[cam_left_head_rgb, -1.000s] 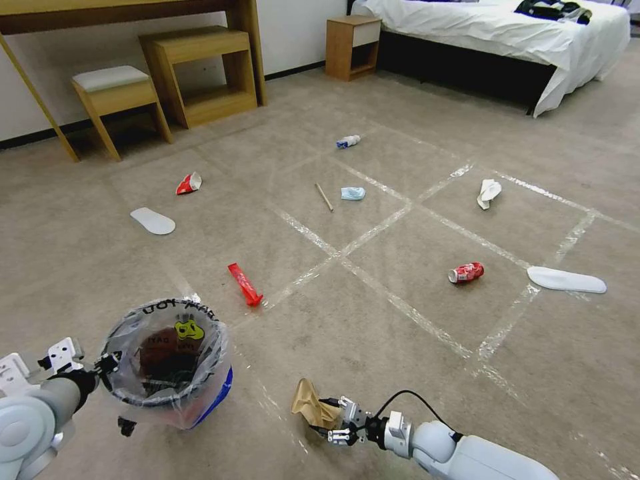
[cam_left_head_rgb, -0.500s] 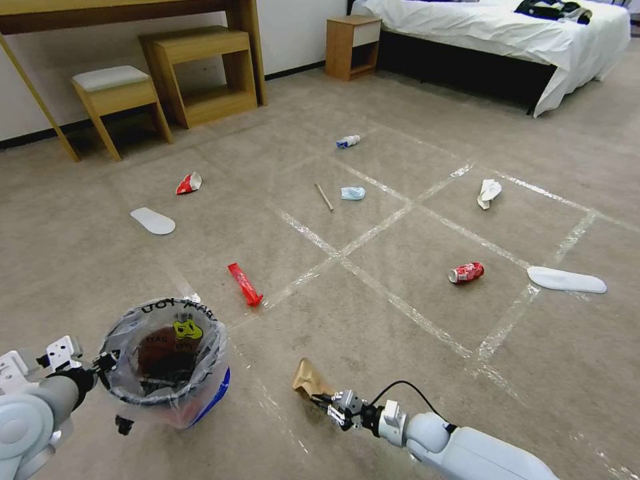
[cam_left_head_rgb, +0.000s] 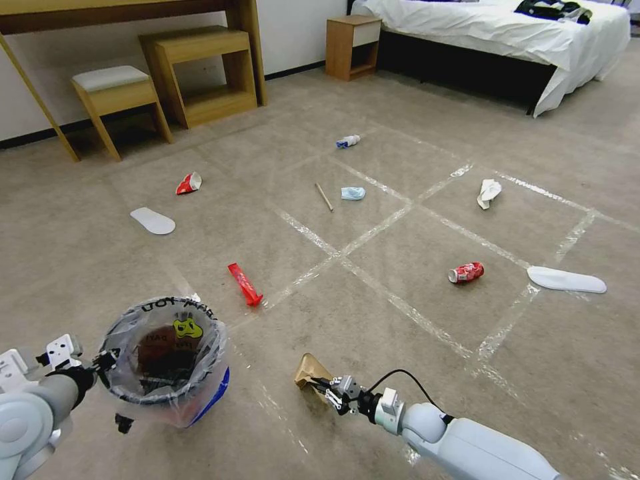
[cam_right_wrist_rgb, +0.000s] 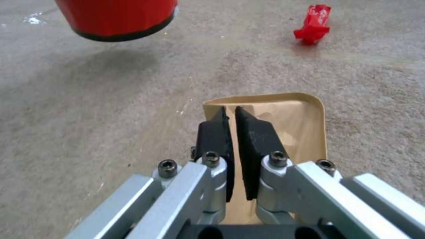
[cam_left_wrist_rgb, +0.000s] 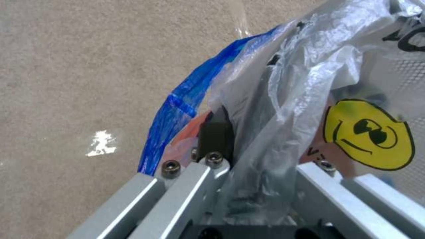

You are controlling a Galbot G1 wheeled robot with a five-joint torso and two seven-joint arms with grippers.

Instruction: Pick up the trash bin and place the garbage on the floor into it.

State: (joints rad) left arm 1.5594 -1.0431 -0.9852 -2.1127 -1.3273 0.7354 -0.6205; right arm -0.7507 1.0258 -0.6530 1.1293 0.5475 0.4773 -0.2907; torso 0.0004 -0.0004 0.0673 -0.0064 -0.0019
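The right gripper (cam_left_head_rgb: 319, 388) has its 2 black fingers (cam_right_wrist_rgb: 254, 139) nearly together, pinching the edge of the brown paper bag (cam_right_wrist_rgb: 290, 122), low over the floor (cam_left_head_rgb: 400, 347) at near centre. The left gripper (cam_left_head_rgb: 107, 363), at near left, is clamped on the rim of the trash bin (cam_left_head_rgb: 167, 363), 1 finger (cam_left_wrist_rgb: 215, 132) outside the wall and the liner bunched between the jaws; in the right wrist view the bin's red base hangs clear of the carpet above its own shadow.

The floor is beige-grey short-pile carpet crossed by shiny tape lines (cam_left_head_rgb: 373, 280). A wooden desk (cam_left_head_rgb: 133, 13), stool (cam_left_head_rgb: 117, 93) and low shelf (cam_left_head_rgb: 207, 67) stand at far left, a nightstand (cam_left_head_rgb: 350, 47) and white bed (cam_left_head_rgb: 507, 33) at far right.

The bin is small and round, blue and red, lined with a clear bag bearing black lettering and a yellow face sticker (cam_left_wrist_rgb: 367, 134). Farther out lie a red wrapper (cam_left_head_rgb: 245, 284), a crushed red can (cam_left_head_rgb: 466, 272), a wooden stick (cam_left_head_rgb: 324, 197), a light-blue mask (cam_left_head_rgb: 353, 193), a white tissue (cam_left_head_rgb: 488, 193) and a white-blue bottle (cam_left_head_rgb: 347, 141).
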